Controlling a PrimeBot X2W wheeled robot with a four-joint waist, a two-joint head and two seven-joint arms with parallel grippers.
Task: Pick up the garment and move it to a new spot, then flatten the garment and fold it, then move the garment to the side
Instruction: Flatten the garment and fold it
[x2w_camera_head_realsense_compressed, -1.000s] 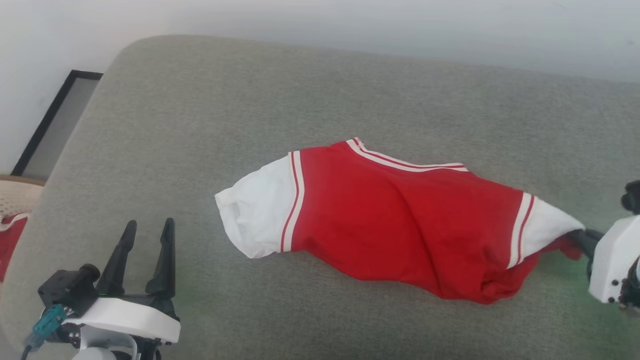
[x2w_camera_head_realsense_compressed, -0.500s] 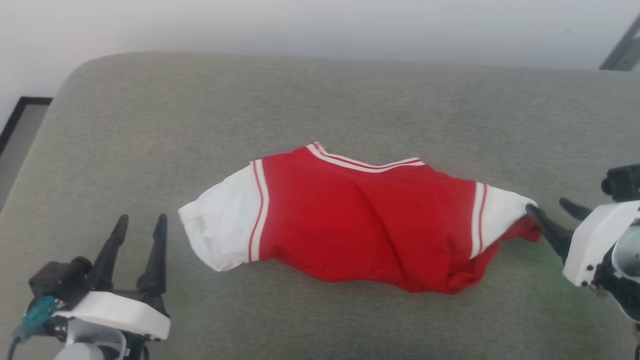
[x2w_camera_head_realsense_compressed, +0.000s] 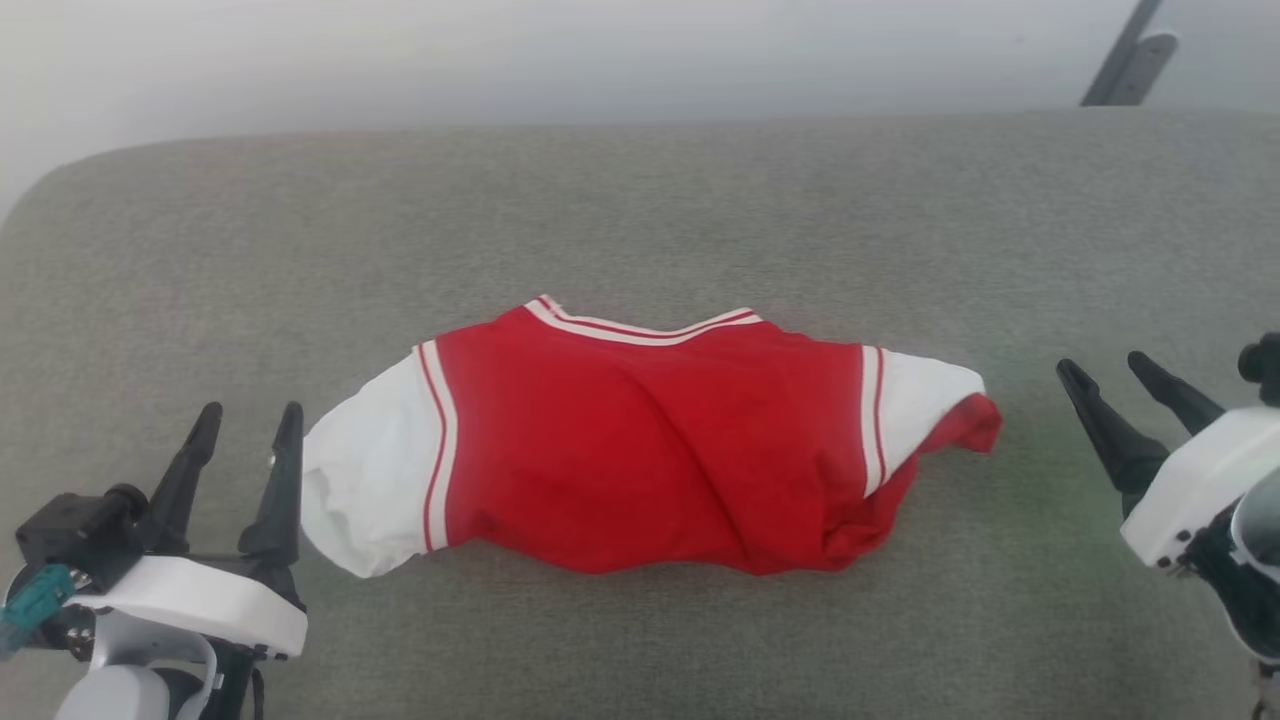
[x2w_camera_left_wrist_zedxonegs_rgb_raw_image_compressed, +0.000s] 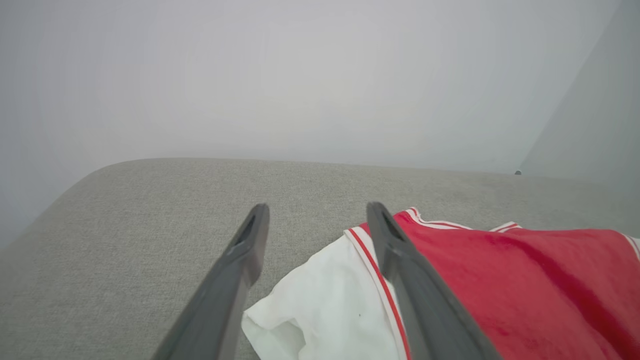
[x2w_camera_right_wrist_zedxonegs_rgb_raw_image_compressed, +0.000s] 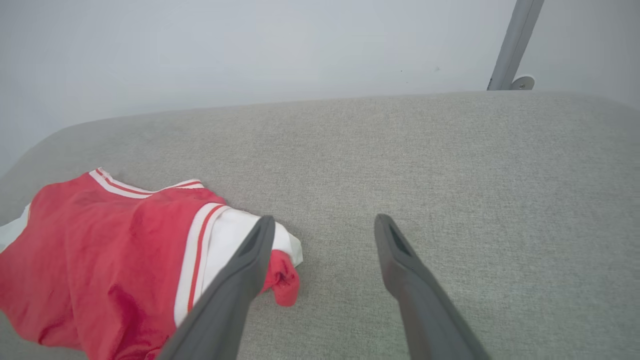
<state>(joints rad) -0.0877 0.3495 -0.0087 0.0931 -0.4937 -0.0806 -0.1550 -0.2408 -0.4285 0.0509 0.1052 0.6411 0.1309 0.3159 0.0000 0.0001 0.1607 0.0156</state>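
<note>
Nearest, at the lower left, the left hand (x2w_camera_head_realsense_compressed: 252, 410) stands with fingers apart and empty. So does the right hand (x2w_camera_head_realsense_compressed: 1100, 362) at the lower right. Between them the jersey (x2w_camera_head_realsense_compressed: 640, 450) lies crumpled mid-frame on the grey cushion (x2w_camera_head_realsense_compressed: 640, 200).

The jersey (x2w_camera_head_realsense_compressed: 640, 450) lay across the middle of the surface (x2w_camera_head_realsense_compressed: 640, 200) and was the one obstacle on it. Bare fabric ran open along the whole far side up to the wall (x2w_camera_head_realsense_compressed: 500, 60), and in a narrower strip along the near edge. The left end effector (x2w_camera_head_realsense_compressed: 252, 410), fingers spread, stood just beside the white left sleeve. The right end effector (x2w_camera_head_realsense_compressed: 1101, 362), also spread, stood clear of the right sleeve, with a bare gap between them. A grey pole (x2w_camera_head_realsense_compressed: 1125, 50) rose beyond the far right edge.
</note>
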